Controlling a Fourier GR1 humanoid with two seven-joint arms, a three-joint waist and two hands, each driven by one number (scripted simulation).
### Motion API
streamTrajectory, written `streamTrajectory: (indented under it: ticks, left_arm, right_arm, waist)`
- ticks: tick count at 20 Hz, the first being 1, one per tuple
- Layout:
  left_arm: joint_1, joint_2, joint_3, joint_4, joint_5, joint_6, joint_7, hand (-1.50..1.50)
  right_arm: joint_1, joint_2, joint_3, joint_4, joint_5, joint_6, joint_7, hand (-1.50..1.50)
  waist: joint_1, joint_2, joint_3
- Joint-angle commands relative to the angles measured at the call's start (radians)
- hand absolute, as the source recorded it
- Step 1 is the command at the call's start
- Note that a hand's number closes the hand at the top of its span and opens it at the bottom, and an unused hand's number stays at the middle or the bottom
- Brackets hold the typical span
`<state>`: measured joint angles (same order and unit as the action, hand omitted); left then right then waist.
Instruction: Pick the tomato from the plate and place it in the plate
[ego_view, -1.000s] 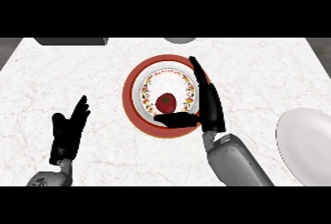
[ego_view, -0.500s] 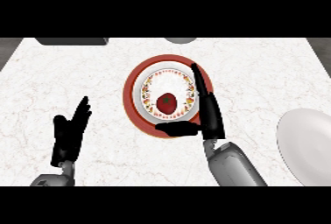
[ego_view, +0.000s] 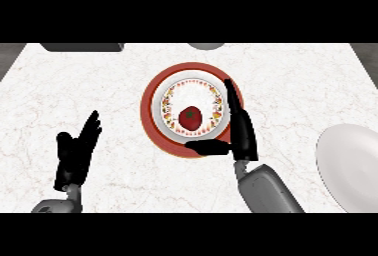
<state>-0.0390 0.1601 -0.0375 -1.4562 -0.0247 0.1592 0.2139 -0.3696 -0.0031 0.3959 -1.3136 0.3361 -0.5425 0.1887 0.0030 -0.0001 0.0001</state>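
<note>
Right hand (ego_view: 240, 131): open, fingers straight and pointing up the view along the right side of the red-rimmed plate (ego_view: 153, 89), thumb stretched leftward across that plate's lower rim. It holds nothing. Grey forearm comes in from the lower edge below it.

Tomato (ego_view: 190, 117): sits in the middle of the red-rimmed plate, just left of the right hand's fingers and above the thumb. A gap shows between tomato and hand; no contact seen. Green stem spot faces up.

Red-rimmed plate: white inner part with a patterned ring, set on the white marble counter (ego_view: 88, 75) near its centre.

White plate (ego_view: 354, 165): plain, at the right edge of the view, partly cut off, well apart from the red-rimmed plate and to the right of the right forearm.

Left hand (ego_view: 75, 152): open, fingers up, resting at lower left of the counter, well apart from both plates.

2 dark shapes at the counter's far edge, cut off; cannot tell what they are.
</note>
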Motion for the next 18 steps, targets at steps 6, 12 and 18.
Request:
streamTrajectory:
  ticks: [6,12,18]
  left_arm:
    - [-0.027,-0.015,0.033,-0.01,-0.019,-0.012,0.047,0.0]
    - [-0.036,-0.019,0.048,0.013,-0.03,-0.027,0.023,0.0]
    - [0.006,-0.035,0.05,-0.005,-0.051,-0.032,0.003,0.0]
  right_arm:
    - [0.112,0.003,0.04,-0.077,0.118,-0.037,0.066,-1.5]
    - [0.116,-0.092,-0.098,-0.135,0.071,0.108,0.056,-1.5]
    - [0.203,-0.051,-0.13,-0.072,0.095,0.056,-0.066,-1.5]
  waist:
    - [-0.004,-0.001,0.0]
    - [-0.007,0.0,0.0]
    - [-0.003,0.0,0.0]
